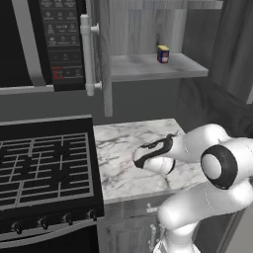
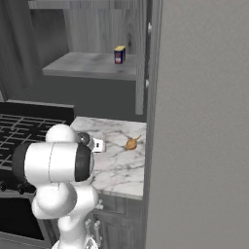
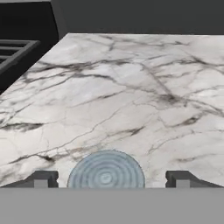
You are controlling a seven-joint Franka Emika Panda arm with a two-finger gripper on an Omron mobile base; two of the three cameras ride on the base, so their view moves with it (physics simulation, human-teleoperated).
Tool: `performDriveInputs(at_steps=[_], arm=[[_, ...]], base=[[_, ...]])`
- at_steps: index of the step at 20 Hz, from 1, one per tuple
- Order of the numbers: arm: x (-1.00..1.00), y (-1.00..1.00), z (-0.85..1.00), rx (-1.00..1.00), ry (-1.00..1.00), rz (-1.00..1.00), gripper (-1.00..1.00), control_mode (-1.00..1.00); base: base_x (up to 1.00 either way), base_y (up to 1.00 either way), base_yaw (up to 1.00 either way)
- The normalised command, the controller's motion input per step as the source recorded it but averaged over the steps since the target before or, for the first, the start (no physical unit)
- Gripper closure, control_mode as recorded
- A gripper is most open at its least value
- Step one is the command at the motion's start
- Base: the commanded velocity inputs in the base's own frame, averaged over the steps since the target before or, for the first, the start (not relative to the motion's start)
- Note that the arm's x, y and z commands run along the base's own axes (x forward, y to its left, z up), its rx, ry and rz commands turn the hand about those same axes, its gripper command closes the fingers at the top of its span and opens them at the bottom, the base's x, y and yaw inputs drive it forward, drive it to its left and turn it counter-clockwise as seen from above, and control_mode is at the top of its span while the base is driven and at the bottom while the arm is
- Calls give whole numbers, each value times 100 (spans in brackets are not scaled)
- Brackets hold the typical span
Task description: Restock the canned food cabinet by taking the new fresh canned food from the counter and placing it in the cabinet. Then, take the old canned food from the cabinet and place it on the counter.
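The new yellow can with its blue-and-red label stands upright on the shelf of the open grey cabinet; it also appears in the right base view. In the hand view, the ribbed round top of the old pale blue-grey can rests on the white marble counter. My gripper is open around it, with a gap between the can and each fingertip. The arm bends low over the counter.
The cabinet door with its white bar handle stands open beside the black microwave. The gas stove borders the counter's left edge. A small orange round thing lies on the counter near a tall grey panel.
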Motion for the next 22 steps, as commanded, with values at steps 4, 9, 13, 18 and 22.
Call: performDriveInputs(at_steps=[4, 9, 13, 18, 22], arm=[[-100, -13, 20, 9, 4, -1, -100, -100], [-100, -6, 93, 9, -5, -1, -100, -100], [-100, 0, 100, 4, -1, -3, -100, -100], [-100, 0, 100, 5, 0, -4, -100, -100], [-100, -8, 100, 6, 0, -7, -100, -100]], base=[[0, 0, 0], [0, 0, 0], [0, 0, 0], [0, 0, 0], [0, 0, 0]])
